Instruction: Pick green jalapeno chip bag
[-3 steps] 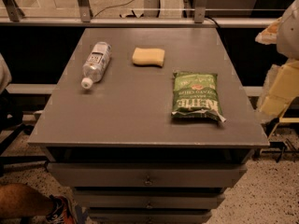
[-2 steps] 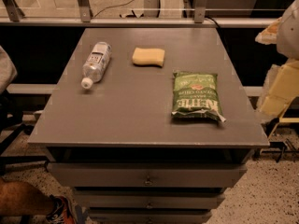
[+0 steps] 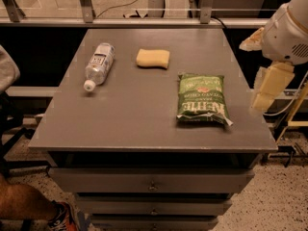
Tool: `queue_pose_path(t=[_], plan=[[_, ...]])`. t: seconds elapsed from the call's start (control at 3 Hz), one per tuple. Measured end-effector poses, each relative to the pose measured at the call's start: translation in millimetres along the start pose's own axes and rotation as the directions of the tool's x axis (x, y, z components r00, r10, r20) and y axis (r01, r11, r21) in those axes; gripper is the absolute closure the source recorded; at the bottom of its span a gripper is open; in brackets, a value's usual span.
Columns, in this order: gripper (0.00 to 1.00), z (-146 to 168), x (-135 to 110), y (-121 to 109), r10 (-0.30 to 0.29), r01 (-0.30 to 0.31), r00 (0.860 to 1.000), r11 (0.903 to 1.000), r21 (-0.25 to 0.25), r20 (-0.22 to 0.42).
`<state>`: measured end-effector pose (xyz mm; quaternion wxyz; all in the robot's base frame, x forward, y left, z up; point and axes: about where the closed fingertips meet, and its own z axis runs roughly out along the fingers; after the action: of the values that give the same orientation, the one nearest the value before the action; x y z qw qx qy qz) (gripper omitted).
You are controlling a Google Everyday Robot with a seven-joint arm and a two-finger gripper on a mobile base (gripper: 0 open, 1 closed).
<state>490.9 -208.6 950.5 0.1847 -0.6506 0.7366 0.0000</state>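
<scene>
Gripper [image 3: 268, 86] hangs off the table [image 3: 139, 119] edge, holding nothing, wide open; green jalapeno chip bag [image 3: 202, 100] lies near it on the tabletop, unmoved, gripper slightly closer than before.

Glossy, crinkled green jalapeno chip bag [image 3: 201, 99] on the matt, smooth grey counter [image 3: 144, 124]; clear plastic bottle [image 3: 98, 65]; matt cream pincer [image 3: 267, 87] off the counter's right edge.

The arm [image 3: 288, 28] is cut off by the right edge. Its hand [image 3: 265, 86] hangs just right of the surface [image 3: 144, 124], its form hard to make out. The small print on the green jalapeno chip bag [image 3: 201, 99] and the bottle [image 3: 98, 65] label is too small to read.
</scene>
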Motion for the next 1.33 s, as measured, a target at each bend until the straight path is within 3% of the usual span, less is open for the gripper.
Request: queue_pose_path(t=[0.67,1.0,1.33], plan=[[0.00,62.8,-11.9,-29.0,-0.059,0.067,0.990,0.9957,-0.064,0.129],[0.00,82.7,-26.2,-31.1,-0.055,0.070,0.982,0.9945,-0.077,0.179],[0.00,94.9,-45.6,-17.4,-0.052,0.074,0.982,0.9908,-0.114,0.183]])
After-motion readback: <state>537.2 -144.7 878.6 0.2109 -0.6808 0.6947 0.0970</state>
